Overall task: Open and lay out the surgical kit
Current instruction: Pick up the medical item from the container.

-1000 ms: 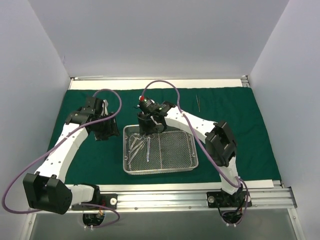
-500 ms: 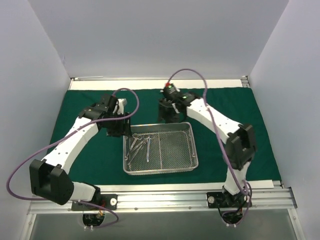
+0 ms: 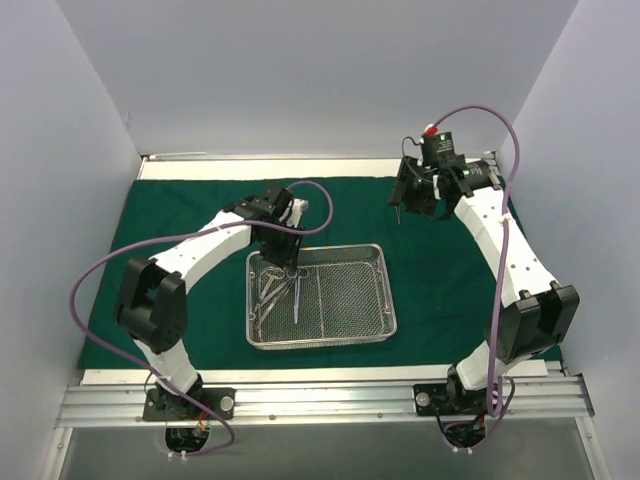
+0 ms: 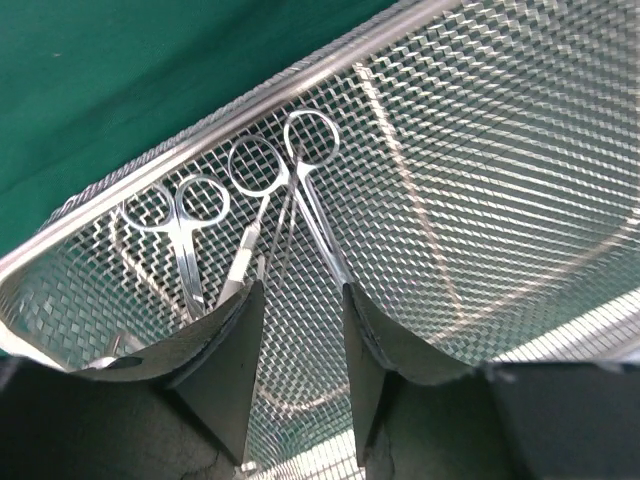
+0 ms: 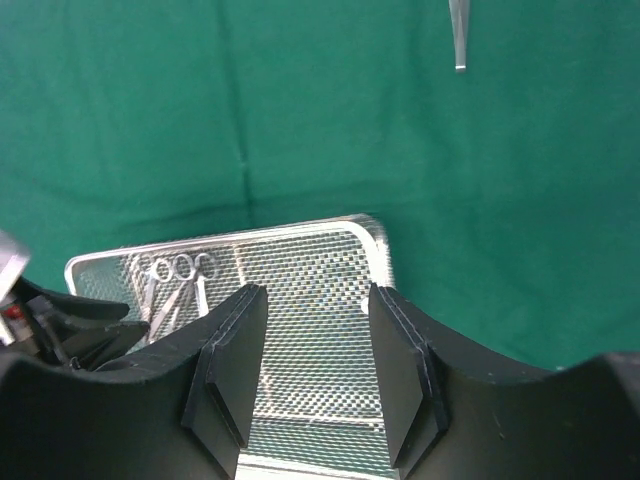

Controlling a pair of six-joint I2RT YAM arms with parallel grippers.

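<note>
Parted hand (image 5: pixel 316 296), mesh tray (image 5: pixel 280 262), green drape (image 5: pixel 150 120), tweezers tip (image 5: pixel 459 35)

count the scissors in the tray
2. One scissors lies at the tray's left end, rings by the rim; the other lies beside it, running between the left gripper's fingers. Other steel pieces overlap them, so more may be hidden.

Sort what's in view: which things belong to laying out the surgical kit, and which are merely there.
Job:
green drape
mesh tray
scissors, in the tray
tweezers, on the drape

Merely there:
purple cables
metal rail
white walls
</note>
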